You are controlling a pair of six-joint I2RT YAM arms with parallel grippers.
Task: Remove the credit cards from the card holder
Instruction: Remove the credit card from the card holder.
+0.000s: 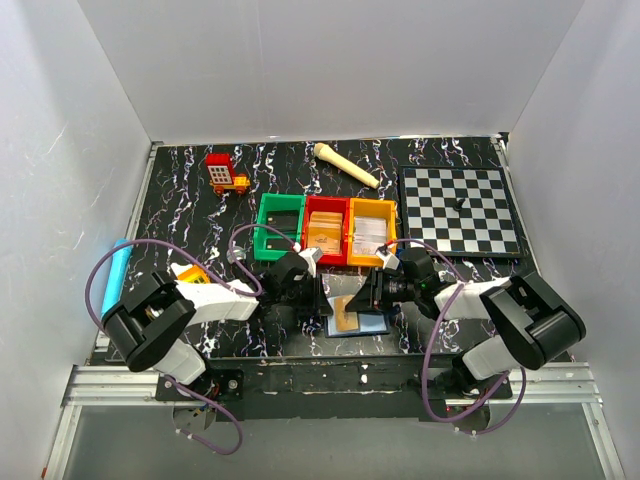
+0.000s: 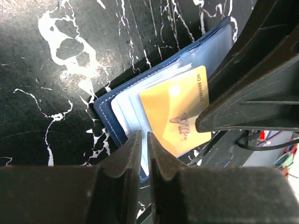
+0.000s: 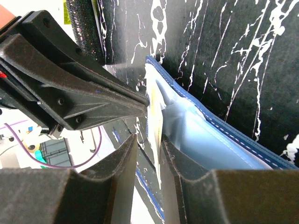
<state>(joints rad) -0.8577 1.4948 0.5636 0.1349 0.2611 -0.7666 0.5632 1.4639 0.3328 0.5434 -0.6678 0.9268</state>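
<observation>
Right wrist shows our right gripper (image 3: pixel 148 154) straddling the yellow card's (image 3: pixel 155 123) stiff, slick edge; card holder (image 3: pixel 205 135) looks floppy.

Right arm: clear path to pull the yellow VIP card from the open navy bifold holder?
Probably yes. The right gripper already straddles the yellow card's edge; the left gripper pins the holder's near edge, clear of it.

Open dark navy bifold card holder (image 2: pixel 108 122): near end covered by left tool (image 2: pixel 144 154). Yellow card marked VIP (image 2: pixel 175 116): one corner behind black arm housing. Papers in orange plastic bin (image 1: pixel 371 232): print too small to read.
</observation>
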